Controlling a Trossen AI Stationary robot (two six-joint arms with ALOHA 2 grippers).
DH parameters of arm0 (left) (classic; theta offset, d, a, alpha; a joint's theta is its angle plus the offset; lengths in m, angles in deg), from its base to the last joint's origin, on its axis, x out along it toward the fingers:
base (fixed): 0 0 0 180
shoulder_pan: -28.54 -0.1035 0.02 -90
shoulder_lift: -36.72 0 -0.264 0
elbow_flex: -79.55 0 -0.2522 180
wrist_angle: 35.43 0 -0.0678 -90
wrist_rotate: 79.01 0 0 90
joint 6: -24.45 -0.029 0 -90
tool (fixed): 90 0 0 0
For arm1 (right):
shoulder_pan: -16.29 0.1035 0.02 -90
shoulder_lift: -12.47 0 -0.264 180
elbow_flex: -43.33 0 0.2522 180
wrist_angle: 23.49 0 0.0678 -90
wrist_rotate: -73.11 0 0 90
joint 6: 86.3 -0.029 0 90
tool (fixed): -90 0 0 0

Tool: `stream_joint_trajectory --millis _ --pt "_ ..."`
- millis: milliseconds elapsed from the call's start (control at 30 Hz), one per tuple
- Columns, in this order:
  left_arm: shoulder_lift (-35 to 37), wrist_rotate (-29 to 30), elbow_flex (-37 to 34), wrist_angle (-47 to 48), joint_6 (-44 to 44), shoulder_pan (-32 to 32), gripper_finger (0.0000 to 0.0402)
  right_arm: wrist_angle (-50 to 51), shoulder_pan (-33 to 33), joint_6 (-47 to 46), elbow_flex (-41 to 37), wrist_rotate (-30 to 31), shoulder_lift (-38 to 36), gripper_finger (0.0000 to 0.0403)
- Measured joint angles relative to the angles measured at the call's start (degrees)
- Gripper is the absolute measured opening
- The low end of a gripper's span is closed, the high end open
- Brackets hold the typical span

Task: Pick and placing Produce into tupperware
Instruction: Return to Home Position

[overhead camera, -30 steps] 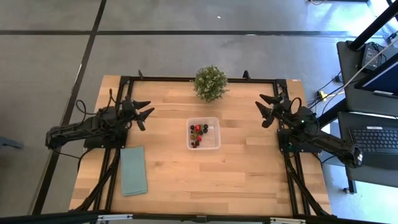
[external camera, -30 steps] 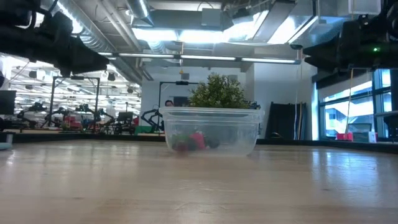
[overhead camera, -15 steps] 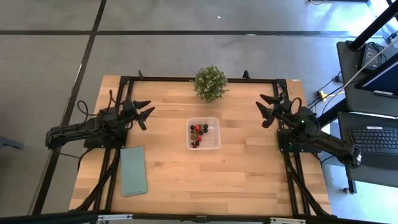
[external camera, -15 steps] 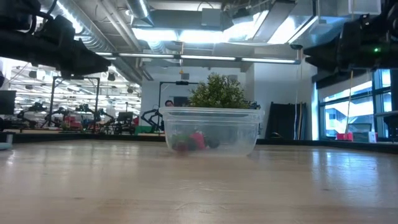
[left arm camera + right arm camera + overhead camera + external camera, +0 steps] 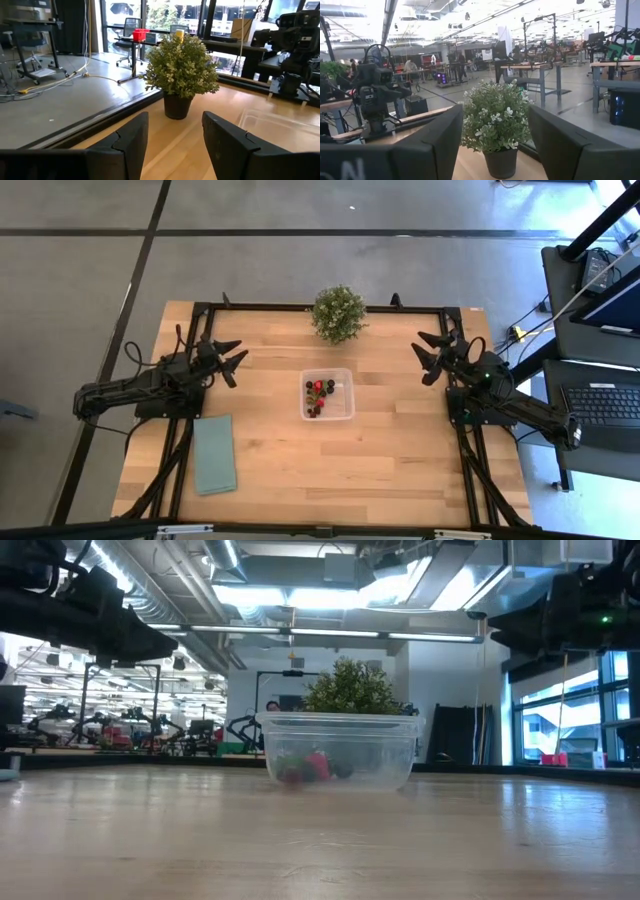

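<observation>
The clear tupperware [image 5: 327, 394] stands mid-table on its base, also in the low view as the tupperware [image 5: 340, 749]. Red and dark produce pieces [image 5: 318, 392] lie inside it on its floor; the low view shows the produce [image 5: 312, 767] through the wall. My left gripper [image 5: 233, 359] hovers open at the table's left side, above the wood, well left of the tupperware. My right gripper [image 5: 428, 352] hovers open at the right side, well right of it. Both hold nothing. The left wrist view shows a corner of the tupperware [image 5: 280, 125] past the open fingers.
A bushy green potted plant [image 5: 338, 313] stands at the table's far edge, behind the tupperware. A flat teal cloth [image 5: 214, 454] lies near the left front. Bare wood surrounds the tupperware. A desk with a laptop [image 5: 608, 402] stands off the right edge.
</observation>
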Motion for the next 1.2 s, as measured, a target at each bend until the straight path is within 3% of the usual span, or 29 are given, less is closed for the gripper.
stream_joint_trajectory --millis 267,1200 --pt "0.0 0.0 0.0 0.0 0.0 0.0 0.0179 0.3 0.0 -6.0 0.0 0.0 0.0 0.0226" --pt "0.0 0.0 0.0 0.2 0.0 0.0 0.0179 0.3 0.0 -5.9 0.0 0.0 0.0 0.0226"
